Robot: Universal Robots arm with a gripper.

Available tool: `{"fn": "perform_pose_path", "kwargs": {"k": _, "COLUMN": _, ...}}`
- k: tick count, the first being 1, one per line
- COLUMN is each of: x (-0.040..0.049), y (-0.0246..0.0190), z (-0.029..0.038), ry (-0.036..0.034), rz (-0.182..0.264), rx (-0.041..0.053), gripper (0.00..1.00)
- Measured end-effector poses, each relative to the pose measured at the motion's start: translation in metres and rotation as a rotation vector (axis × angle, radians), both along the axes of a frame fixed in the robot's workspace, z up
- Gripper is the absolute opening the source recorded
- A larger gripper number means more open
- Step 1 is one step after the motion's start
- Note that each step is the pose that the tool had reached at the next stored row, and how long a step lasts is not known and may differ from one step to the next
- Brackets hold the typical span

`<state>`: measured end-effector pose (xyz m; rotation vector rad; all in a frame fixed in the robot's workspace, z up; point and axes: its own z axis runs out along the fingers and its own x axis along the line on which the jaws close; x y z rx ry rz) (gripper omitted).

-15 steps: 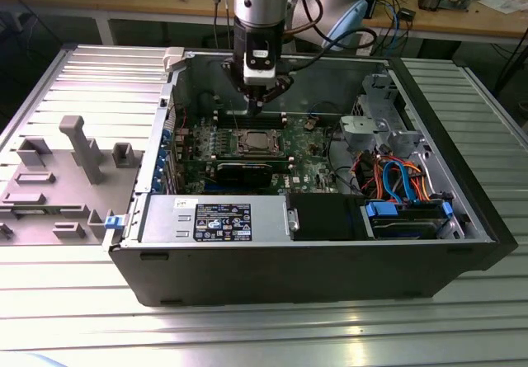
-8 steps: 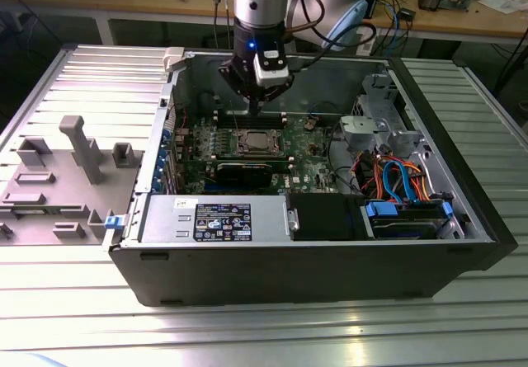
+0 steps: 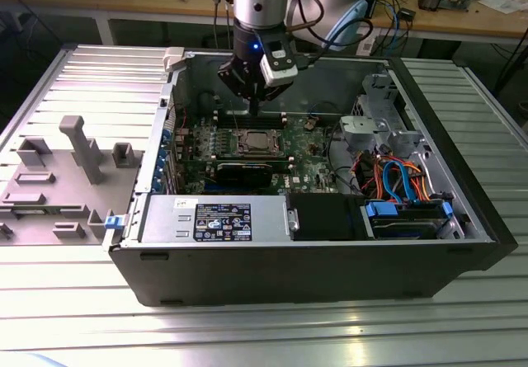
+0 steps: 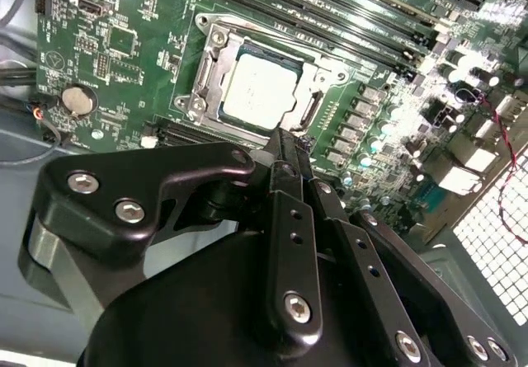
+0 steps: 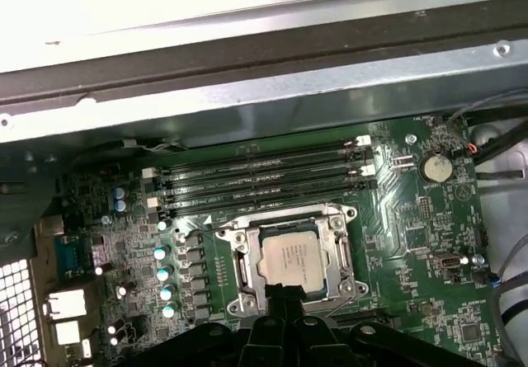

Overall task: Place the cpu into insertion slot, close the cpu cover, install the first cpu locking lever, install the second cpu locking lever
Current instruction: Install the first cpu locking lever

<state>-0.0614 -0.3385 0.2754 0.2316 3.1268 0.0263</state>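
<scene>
The cpu (image 3: 252, 142) (image 4: 262, 91) (image 5: 290, 257) lies flat in the insertion slot (image 5: 290, 218), its silver top facing up. The cpu cover (image 4: 206, 70) (image 5: 241, 270) rests down around it as a silver frame. My gripper (image 3: 254, 103) (image 4: 285, 140) (image 5: 285, 303) hangs just above the socket's edge. Its black fingers (image 4: 290, 218) are pressed together with nothing between them. I cannot tell how the locking levers stand.
The open computer case (image 3: 289, 260) sits on a ribbed metal table. Long black memory slots (image 5: 264, 173) run beside the socket, and a black expansion card (image 3: 247, 171) lies towards the front. Drive cage and cables (image 3: 396, 177) fill the exterior view's right. A grey fixture (image 3: 74, 148) stands left.
</scene>
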Motion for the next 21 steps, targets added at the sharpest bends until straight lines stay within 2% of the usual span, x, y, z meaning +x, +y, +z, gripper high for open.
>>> {"fn": "perform_pose_path", "kwargs": {"k": 3, "x": -0.0022, "y": 0.0, "z": 0.0001, "ry": 0.0001, "rz": 0.002, "rx": -0.0002, "gripper": 0.11}}
{"fn": "perform_pose_path", "kwargs": {"k": 9, "x": -0.0027, "y": 0.0, "z": -0.0006, "ry": 0.0, "rz": 0.079, "rx": -0.0001, "gripper": 0.11}}
{"fn": "perform_pose_path", "kwargs": {"k": 15, "x": -0.008, "y": 0.0001, "z": -0.0029, "ry": -0.0027, "rz": 0.102, "rx": -0.0014, "gripper": 0.11}}
{"fn": "perform_pose_path", "kwargs": {"k": 18, "x": -0.0108, "y": 0.0001, "z": -0.0046, "ry": -0.013, "rz": 0.106, "rx": -0.0021, "gripper": 0.11}}
{"fn": "perform_pose_path", "kwargs": {"k": 20, "x": -0.0122, "y": 0.0001, "z": -0.0051, "ry": -0.0352, "rz": 0.107, "rx": -0.0036, "gripper": 0.11}}
{"fn": "perform_pose_path", "kwargs": {"k": 21, "x": -0.0122, "y": 0.0001, "z": -0.0052, "ry": -0.0388, "rz": 0.108, "rx": -0.0037, "gripper": 0.11}}
